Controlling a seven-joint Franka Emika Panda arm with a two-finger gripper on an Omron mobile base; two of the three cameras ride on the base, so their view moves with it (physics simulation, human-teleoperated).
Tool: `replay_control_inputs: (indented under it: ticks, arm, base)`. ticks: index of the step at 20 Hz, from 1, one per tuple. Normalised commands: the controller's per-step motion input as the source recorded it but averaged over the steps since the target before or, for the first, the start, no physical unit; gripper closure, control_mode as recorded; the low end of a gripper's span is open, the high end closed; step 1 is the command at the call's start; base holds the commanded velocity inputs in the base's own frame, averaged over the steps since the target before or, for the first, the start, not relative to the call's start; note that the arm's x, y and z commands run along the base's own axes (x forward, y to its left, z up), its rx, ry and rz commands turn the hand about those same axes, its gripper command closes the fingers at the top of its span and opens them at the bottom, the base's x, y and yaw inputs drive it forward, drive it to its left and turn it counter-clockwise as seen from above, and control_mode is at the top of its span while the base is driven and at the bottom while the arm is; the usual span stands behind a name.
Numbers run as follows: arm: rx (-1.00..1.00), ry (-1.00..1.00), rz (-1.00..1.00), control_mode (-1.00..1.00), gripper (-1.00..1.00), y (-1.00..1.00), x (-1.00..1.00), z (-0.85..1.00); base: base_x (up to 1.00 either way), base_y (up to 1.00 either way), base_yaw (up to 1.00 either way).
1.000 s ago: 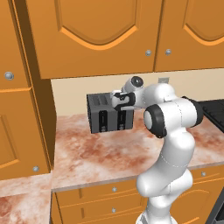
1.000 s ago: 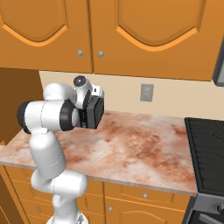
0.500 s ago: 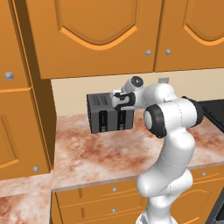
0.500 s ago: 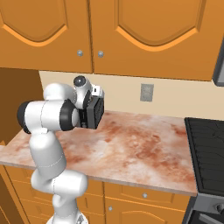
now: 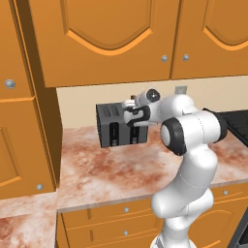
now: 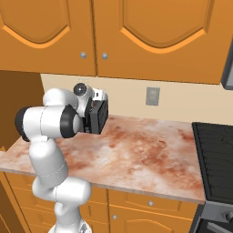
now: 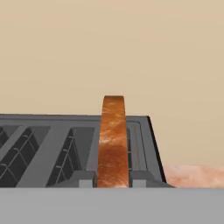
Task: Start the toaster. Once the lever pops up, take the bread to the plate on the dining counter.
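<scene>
The dark grey toaster (image 5: 114,127) stands at the back of the kitchen counter, against the wall. In the hand view its slots (image 7: 48,153) lie open below me. The bread (image 7: 113,135), a thin brown slice seen edge-on, stands upright in the rightmost slot, rising well above the toaster's top. My gripper (image 7: 113,181) is over the toaster's right end (image 6: 99,116), shut on the bread, with a dark fingertip (image 7: 83,178) on either side of the slice. From the left base view the hand (image 5: 134,114) hides the toaster's top right. The plate and the dining counter are out of view.
Orange wall cabinets (image 5: 111,38) hang low over the toaster. The marbled counter (image 6: 145,150) stretches to the right, with a wall socket (image 6: 152,96) above it and a black stove (image 6: 216,150) at its right end. A tall cabinet (image 5: 24,121) closes off the left.
</scene>
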Motion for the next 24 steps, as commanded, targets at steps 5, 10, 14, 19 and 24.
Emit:
replay_control_inputs:
  ticks: [5, 10, 14, 19, 24]
  arm:
    - [0.00, -0.21, 0.00, -1.00, 1.00, 0.00, -0.15, 0.19]
    - [0.00, -0.16, 0.00, -1.00, 1.00, 0.00, -0.18, 0.39]
    - [0.00, -0.11, 0.00, -1.00, 1.00, 0.00, -0.17, 0.52]
    - [0.00, -0.04, 0.00, -1.00, 1.00, -0.01, -0.21, 0.55]
    - [0.00, -0.01, 0.00, -1.00, 1.00, -0.03, -0.34, 0.48]
  base:
    - [0.00, 0.00, 0.00]
    - [0.00, 0.00, 0.00]
    - [0.00, 0.00, 0.00]
    - [0.00, 0.00, 0.00]
    - [0.00, 0.00, 0.00]
